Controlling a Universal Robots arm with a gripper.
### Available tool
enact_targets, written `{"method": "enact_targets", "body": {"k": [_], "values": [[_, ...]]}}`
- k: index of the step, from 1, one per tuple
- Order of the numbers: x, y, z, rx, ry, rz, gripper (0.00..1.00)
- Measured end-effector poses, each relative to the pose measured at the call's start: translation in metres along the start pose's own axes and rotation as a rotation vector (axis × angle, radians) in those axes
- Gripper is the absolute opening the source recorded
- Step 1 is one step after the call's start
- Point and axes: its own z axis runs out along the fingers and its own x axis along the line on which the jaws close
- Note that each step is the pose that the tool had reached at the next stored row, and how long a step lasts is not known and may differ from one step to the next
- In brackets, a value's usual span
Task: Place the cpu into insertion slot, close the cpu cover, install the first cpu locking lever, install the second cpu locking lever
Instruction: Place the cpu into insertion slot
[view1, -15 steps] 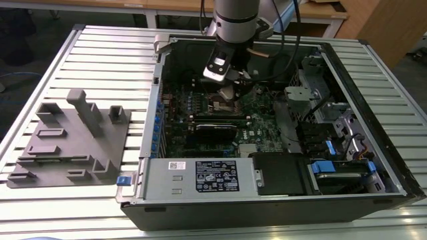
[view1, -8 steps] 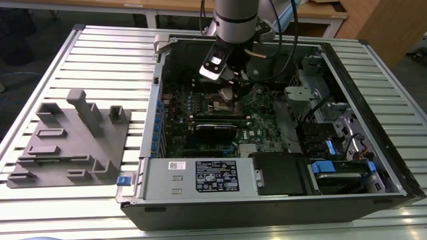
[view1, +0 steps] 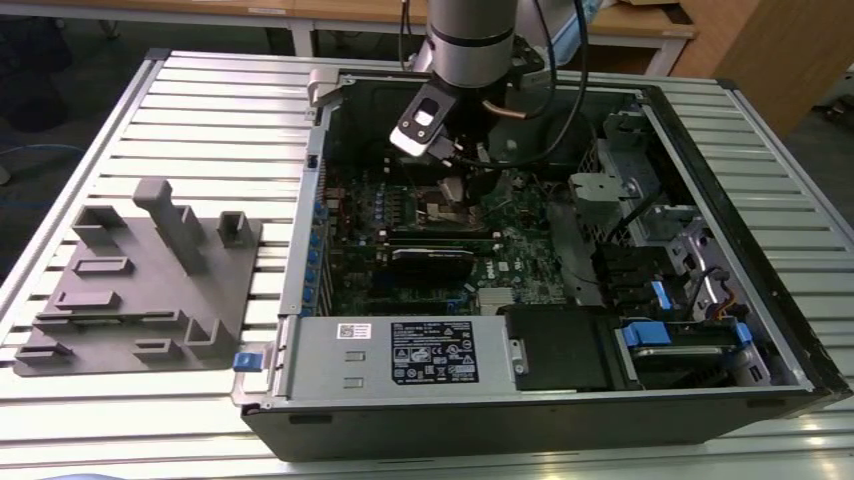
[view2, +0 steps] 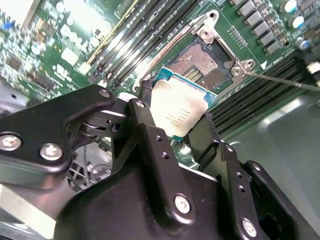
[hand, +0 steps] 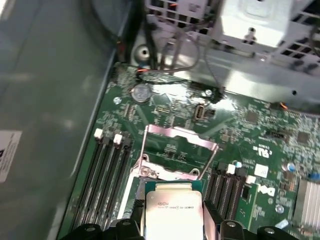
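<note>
black two-fingered gripper is pinching the flat silver-grey square cpu by its edges, level for seating, close by the dark silver-rimmed insertion slot; behind that slot the thin silvery cpu cover is standing open.

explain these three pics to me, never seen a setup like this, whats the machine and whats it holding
It is a robot arm reaching into an open computer case that lies on a slatted table; a grey holder sits beside the case. The exterior view looks on from off the arm. Both wrist views come from cameras riding on the arm, looking past its gripper. Its black fingers hold the cpu, a flat silvery chip, above the green board, near the insertion slot. The cpu cover appears swung open.
</note>
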Motion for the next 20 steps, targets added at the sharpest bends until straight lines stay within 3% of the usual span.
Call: {"method": "enact_targets", "body": {"k": [9,15,20], "values": [[0.0,-0.0002,0.0018,0.0007,-0.0196,0.161,0.54],[0.0,-0.0003,0.0018,0.0007,-0.0201,0.166,0.54],[0.0,-0.0003,0.0026,0.0086,-0.0191,0.166,0.54]]}}
